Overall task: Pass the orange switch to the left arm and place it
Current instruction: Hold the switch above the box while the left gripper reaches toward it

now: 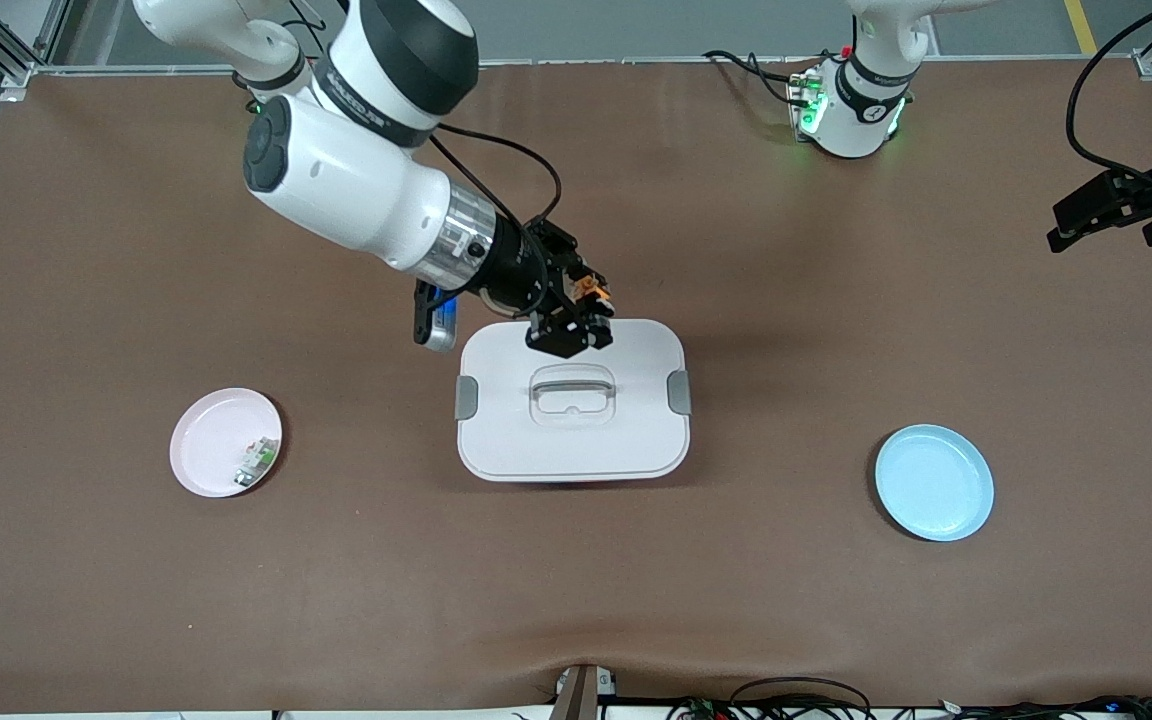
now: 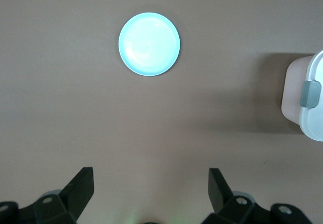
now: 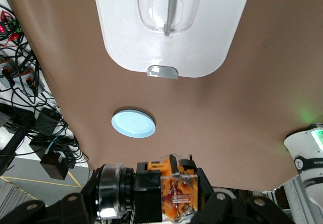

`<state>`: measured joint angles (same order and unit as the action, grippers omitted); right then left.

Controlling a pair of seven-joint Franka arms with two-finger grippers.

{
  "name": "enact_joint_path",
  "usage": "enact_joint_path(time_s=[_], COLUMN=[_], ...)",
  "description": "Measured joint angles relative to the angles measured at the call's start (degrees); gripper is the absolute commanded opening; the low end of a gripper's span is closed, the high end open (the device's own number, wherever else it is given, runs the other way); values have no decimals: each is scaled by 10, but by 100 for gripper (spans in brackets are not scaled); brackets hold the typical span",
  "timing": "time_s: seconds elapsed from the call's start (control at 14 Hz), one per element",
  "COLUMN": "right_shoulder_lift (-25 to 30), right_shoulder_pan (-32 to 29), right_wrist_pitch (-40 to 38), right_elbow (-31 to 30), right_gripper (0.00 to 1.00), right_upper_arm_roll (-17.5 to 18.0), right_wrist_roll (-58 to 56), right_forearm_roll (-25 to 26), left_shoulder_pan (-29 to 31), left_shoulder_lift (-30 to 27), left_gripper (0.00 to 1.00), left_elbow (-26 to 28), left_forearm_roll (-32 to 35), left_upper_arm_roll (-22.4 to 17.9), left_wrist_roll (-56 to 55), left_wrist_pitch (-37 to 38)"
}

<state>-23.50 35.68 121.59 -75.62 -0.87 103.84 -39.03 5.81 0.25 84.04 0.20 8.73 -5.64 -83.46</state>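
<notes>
My right gripper (image 1: 572, 322) hangs over the edge of the white box (image 1: 536, 445) that lies farther from the front camera. It is shut on the orange switch (image 1: 591, 291). The right wrist view shows the switch (image 3: 174, 193) crosswise in the right gripper (image 3: 157, 201), with a black body, an orange-and-clear block and a shiny round collar. The box lid (image 3: 121, 27) with its recessed grey handle lies below. My left gripper (image 1: 1101, 222) waits in the air at the left arm's end of the table. It is open (image 2: 150, 183) with nothing between its fingers.
A light blue plate (image 1: 934, 482) lies toward the left arm's end of the table, nearer to the front camera than the box; it also shows as the blue plate (image 2: 149, 44). A pink plate (image 1: 206, 430) toward the right arm's end holds a small green-and-white part (image 1: 256, 460).
</notes>
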Motion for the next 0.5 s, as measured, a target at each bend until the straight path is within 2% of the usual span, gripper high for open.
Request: enact_joint_path(time_s=[0.14, 0.29, 0.5], right_shoulder_lift=[2, -1, -21], right_shoulder_pan=[-1, -5, -11], right_wrist_pitch=[-8, -8, -8], right_elbow=[-2, -7, -9], right_gripper=[22, 22, 21], right_upper_arm_roll=[-3, -6, -7], right_wrist_roll=[8, 8, -12], right_forearm_roll=[-13, -52, -104], left_shoulder_pan=[-1, -3, -9], left_shoulder_lift=[0, 0, 0], left_gripper=[100, 100, 100], left_elbow=[0, 0, 0], left_forearm_roll=[-1, -19, -99], left_upper_arm_roll=[2, 2, 7], left_wrist_roll=[0, 0, 0], left_wrist_pitch=[0, 0, 0])
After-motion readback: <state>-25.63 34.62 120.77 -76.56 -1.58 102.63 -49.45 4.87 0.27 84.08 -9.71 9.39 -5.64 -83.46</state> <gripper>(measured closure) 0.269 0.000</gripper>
